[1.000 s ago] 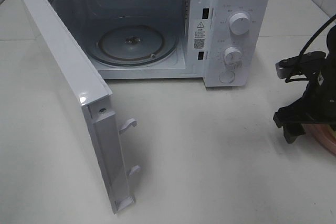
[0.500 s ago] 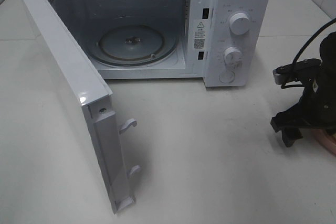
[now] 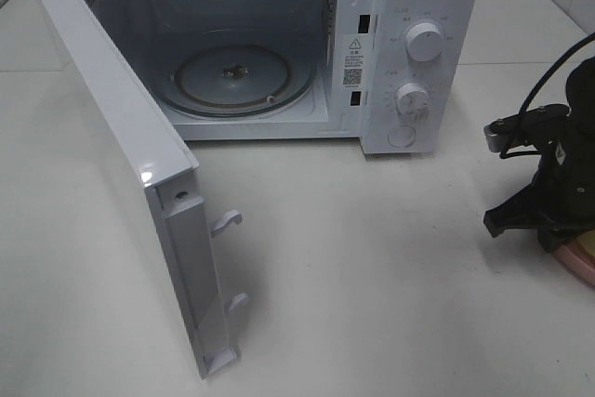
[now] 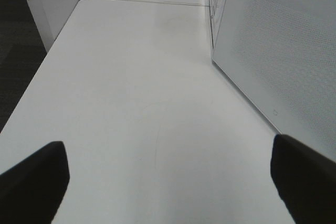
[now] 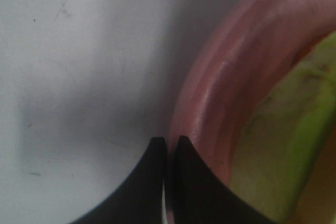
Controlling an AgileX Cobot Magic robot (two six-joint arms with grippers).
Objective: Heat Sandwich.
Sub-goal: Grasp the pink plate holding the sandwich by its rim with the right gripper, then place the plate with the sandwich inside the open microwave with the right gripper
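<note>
While my left fingers (image 4: pixel 37 177) hang spread over the tabletop (image 4: pixel 147 77), the right fingers (image 5: pixel 194 192) pinch the plate (image 5: pixel 231 77) rim; the sandwich (image 5: pixel 294 124) lies on that plate, right of the open microwave (image 3: pixel 409 44).

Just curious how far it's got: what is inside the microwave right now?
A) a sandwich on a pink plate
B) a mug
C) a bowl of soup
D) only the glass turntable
D: through the open door only the glass turntable shows in the microwave; the pink plate is out on the table, at the right hand.
</note>
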